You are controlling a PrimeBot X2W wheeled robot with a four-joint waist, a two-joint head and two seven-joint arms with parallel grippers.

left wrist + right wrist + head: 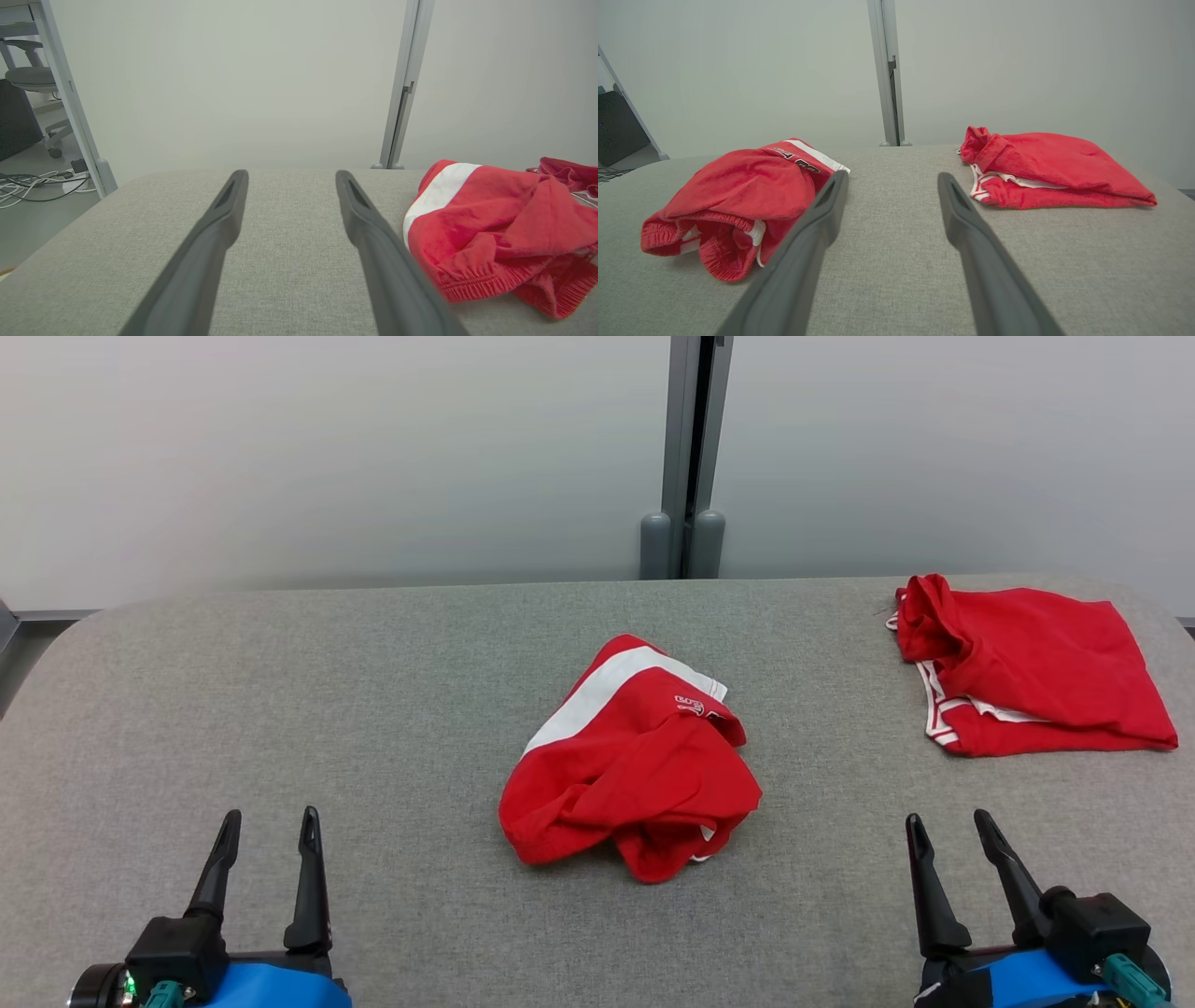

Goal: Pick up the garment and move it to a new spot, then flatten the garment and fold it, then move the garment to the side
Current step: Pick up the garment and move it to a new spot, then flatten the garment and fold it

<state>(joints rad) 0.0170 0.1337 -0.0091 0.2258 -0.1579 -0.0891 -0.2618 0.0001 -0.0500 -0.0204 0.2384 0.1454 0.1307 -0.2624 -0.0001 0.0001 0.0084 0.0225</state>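
Crumpled red shorts [630, 761] are seen between the left gripper [271, 814] and right gripper [948, 817], touched by neither; both are spread wide, empty, and the logo [691, 706] can't be read

Wide bare stretch of the grey table [280, 691] is lying free ahead of the left gripper [270, 815], running clear to the far edge; the crumpled red garment [630, 765] is sitting mid-table, blocking the centre lane; a bare channel is running between it and the second red garment [1027, 672] at the far right, straight ahead of the right gripper [948, 818]; the pale wall [327, 457] and its grey post [686, 448] are closing off the back.
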